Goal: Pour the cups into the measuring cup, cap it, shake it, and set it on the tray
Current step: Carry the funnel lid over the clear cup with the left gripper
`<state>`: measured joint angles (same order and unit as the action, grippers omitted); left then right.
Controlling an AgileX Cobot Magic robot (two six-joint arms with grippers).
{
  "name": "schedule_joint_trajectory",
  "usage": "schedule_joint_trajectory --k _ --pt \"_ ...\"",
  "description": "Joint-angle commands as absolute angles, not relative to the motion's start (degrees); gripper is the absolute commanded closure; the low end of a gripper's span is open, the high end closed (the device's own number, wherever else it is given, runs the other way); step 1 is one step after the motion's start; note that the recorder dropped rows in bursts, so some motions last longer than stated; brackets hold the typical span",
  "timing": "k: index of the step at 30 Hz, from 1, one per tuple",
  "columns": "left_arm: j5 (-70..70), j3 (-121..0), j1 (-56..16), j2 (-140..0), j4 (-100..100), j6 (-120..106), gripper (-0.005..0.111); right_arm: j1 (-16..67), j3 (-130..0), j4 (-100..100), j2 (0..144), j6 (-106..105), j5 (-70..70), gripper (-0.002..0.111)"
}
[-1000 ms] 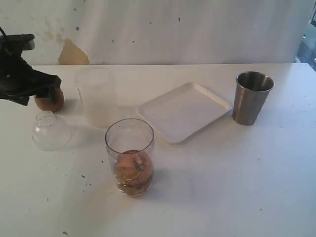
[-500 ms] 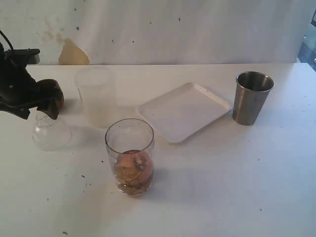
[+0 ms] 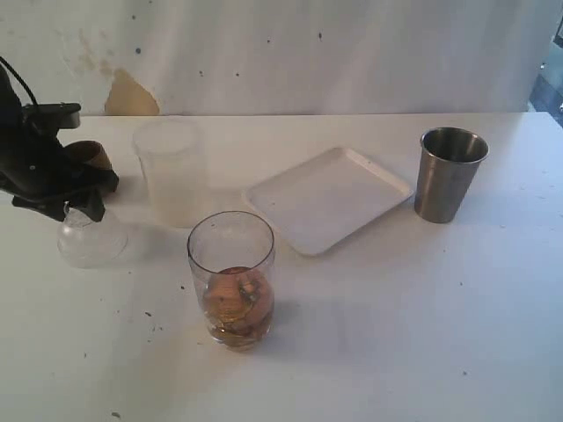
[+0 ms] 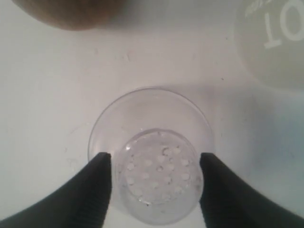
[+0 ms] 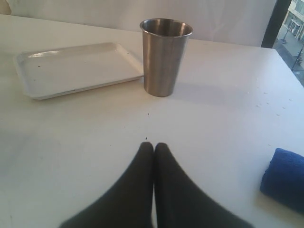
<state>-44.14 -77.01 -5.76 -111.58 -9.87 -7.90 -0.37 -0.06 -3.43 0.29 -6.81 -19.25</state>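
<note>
Jaws of the left gripper (image 4: 155, 161), apart, have moved off the wooden cup (image 3: 88, 151) to straddle the dome lid (image 4: 152, 118), far left; capping looks next.

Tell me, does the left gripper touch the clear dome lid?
Cannot tell. Left wrist view: the left gripper straddles the clear dome lid; contact is not plain.

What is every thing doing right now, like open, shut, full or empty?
dome lid: on the table.
left gripper: open, straddling the dome lid's top.
right gripper: shut, empty.
wooden cup: half hidden behind the left gripper.
measuring cup: upright, uncapped, brownish stuff at bottom.
steel tumbler: upright, inside unseen.
frosted cup: upright.
tray: nothing on it.
</note>
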Motion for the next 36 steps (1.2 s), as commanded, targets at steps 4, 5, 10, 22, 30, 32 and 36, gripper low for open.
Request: schedule_joint_trajectory --k 4,5,10,22,30,32,36 --pt "-49.17 -77.33 -6.10 -111.20 -9.73 -10.60 0.107 -0.58 0.00 -3.05 0.00 -6.67 -19.23 0.108" --pt "-49.85 -77.33 -6.10 -110.91 -9.21 -10.59 0.107 -0.58 0.00 -3.05 0.00 -6.67 -19.23 0.108" --pt "-52.60 -77.33 -6.10 -105.35 -8.51 -8.80 0.107 -0.58 0.00 -3.05 0.00 -6.67 -19.23 0.108" --pt "-67.14 -77.33 -11.97 -86.15 -8.51 -6.89 0.107 -0.58 0.00 -3.05 0.00 -6.67 -19.23 0.108" --pt "-68.65 -78.33 -30.41 -81.98 -8.47 0.83 0.107 -0.58 0.00 -3.05 0.00 -6.67 -19.23 0.108" --pt "-68.65 -79.54 -33.02 -82.10 -7.73 2.15 0.107 -0.58 0.00 -3.05 0.00 -6.67 -19.23 0.108" --pt "-68.77 -84.57 -37.28 -82.47 -6.65 4.48 0.107 -0.58 0.00 -3.05 0.00 -6.67 -19.23 0.108"
